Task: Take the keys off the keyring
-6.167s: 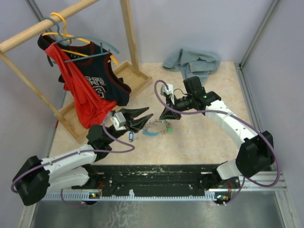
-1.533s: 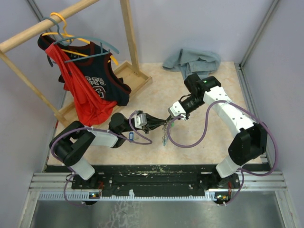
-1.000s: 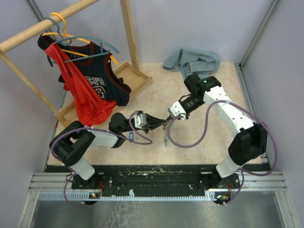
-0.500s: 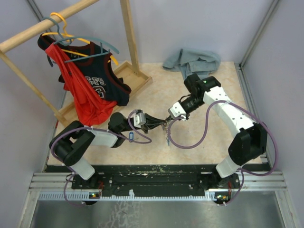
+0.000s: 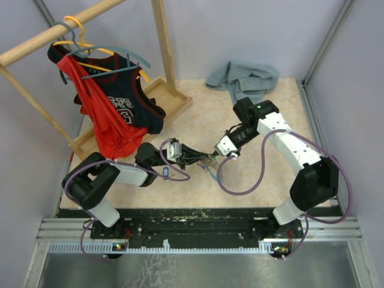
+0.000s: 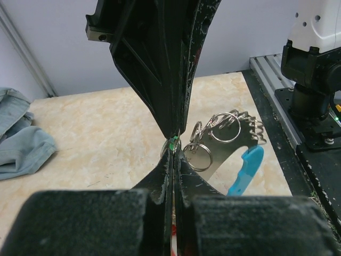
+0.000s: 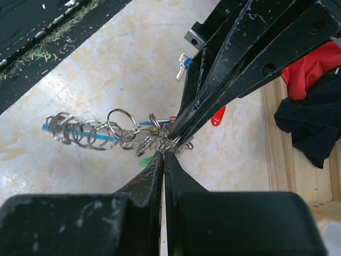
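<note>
left claw [image 5: 203,157] and right claw [image 5: 211,156] are met tip to tip. both are pinched fully closed on the thin silvery metal keyring [image 6: 224,125], a string of linked loops. the loops are trailed sideways from the joined tips, held off the beige marbled tabletop [image 5: 198,120]. a light blue-tagged key [image 6: 242,170] is hung among the loops, just beside the tips.

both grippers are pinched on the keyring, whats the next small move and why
The left gripper and right gripper are shut tip to tip on the keyring, its other rings and a blue tag dangling beside them. So probably opening the left gripper, to leave the keyring hanging from the right.
</note>
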Robot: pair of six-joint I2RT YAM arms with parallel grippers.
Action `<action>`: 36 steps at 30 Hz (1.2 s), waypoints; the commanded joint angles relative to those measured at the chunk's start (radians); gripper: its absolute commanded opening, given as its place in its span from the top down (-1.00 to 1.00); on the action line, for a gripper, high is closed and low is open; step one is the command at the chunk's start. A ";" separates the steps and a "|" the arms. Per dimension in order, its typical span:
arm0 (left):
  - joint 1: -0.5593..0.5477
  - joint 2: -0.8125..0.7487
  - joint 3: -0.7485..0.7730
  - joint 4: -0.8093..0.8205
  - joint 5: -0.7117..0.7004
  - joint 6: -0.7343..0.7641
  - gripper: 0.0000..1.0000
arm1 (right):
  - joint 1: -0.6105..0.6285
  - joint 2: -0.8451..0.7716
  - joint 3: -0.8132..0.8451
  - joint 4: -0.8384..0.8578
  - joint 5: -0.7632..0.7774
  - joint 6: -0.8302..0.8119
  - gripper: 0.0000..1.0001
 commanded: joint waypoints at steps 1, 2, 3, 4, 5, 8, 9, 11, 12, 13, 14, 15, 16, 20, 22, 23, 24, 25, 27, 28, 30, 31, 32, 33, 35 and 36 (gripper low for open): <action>0.017 0.000 -0.001 0.097 -0.003 -0.018 1.00 | -0.008 -0.050 -0.017 -0.036 0.040 -0.053 1.00; 0.018 0.000 -0.001 0.097 -0.004 -0.020 1.00 | -0.008 -0.051 -0.021 -0.039 0.044 -0.070 1.00; 0.018 0.000 -0.001 0.098 -0.005 -0.021 1.00 | -0.008 -0.052 -0.027 -0.044 0.049 -0.093 1.00; 0.018 -0.001 -0.001 0.098 -0.007 -0.022 1.00 | -0.009 -0.053 -0.034 -0.049 0.054 -0.118 1.00; 0.018 -0.001 -0.002 0.099 -0.008 -0.023 1.00 | -0.008 -0.055 -0.041 -0.050 0.057 -0.132 1.00; 0.020 0.001 0.000 0.099 -0.008 -0.024 1.00 | -0.009 -0.055 -0.043 -0.045 0.050 -0.141 1.00; 0.020 0.002 0.001 0.098 -0.008 -0.024 1.00 | -0.009 -0.055 -0.040 -0.047 0.042 -0.139 1.00; 0.020 0.003 0.004 0.097 -0.008 -0.026 1.00 | -0.009 -0.054 -0.025 -0.061 0.023 -0.135 1.00; 0.020 0.006 0.005 0.097 -0.008 -0.026 1.00 | -0.009 -0.054 -0.017 -0.070 0.016 -0.129 1.00; 0.020 0.006 0.006 0.097 -0.007 -0.027 1.00 | -0.010 -0.054 -0.006 -0.080 0.007 -0.124 1.00; 0.020 0.007 0.007 0.096 -0.007 -0.027 1.00 | -0.013 -0.056 0.004 -0.092 -0.002 -0.122 1.00; 0.020 0.008 0.008 0.096 -0.008 -0.027 1.00 | -0.015 -0.059 0.012 -0.094 -0.010 -0.107 1.00; 0.020 0.008 0.009 0.095 -0.010 -0.028 1.00 | -0.017 -0.062 0.020 -0.096 -0.015 -0.093 1.00; 0.020 0.005 0.006 0.095 -0.020 -0.024 0.82 | -0.023 -0.071 0.039 -0.096 -0.030 -0.048 1.00; 0.020 0.005 0.005 0.097 -0.025 -0.024 0.77 | -0.023 -0.073 0.046 -0.096 -0.035 -0.036 1.00; 0.020 0.004 0.004 0.099 -0.029 -0.023 0.73 | -0.023 -0.073 0.047 -0.096 -0.038 -0.031 1.00; 0.020 0.004 0.001 0.103 -0.033 -0.021 0.71 | -0.023 -0.073 0.049 -0.096 -0.040 -0.026 1.00; 0.020 0.003 -0.003 0.109 -0.035 -0.019 0.68 | -0.023 -0.073 0.050 -0.096 -0.042 -0.021 1.00; 0.020 0.003 -0.013 0.131 -0.047 -0.017 0.57 | -0.023 -0.074 0.054 -0.096 -0.045 -0.014 1.00; 0.020 0.003 -0.019 0.149 -0.055 -0.015 0.49 | -0.023 -0.074 0.054 -0.096 -0.046 -0.012 1.00; 0.020 0.006 -0.034 0.189 -0.063 -0.008 0.38 | -0.023 -0.073 0.054 -0.094 -0.046 -0.006 1.00; 0.020 0.010 -0.039 0.210 -0.061 -0.005 0.35 | -0.023 -0.072 0.054 -0.094 -0.044 -0.004 1.00; 0.020 0.014 -0.040 0.222 -0.056 -0.003 0.34 | -0.023 -0.070 0.055 -0.093 -0.044 0.002 1.00; 0.020 0.020 -0.038 0.231 -0.047 -0.002 0.33 | -0.023 -0.068 0.057 -0.088 -0.044 0.016 1.00; 0.020 0.031 -0.030 0.243 -0.022 0.002 0.34 | -0.023 -0.065 0.057 -0.084 -0.042 0.027 1.00; 0.020 0.038 -0.027 0.254 -0.009 0.006 0.35 | -0.023 -0.065 0.055 -0.082 -0.044 0.026 1.00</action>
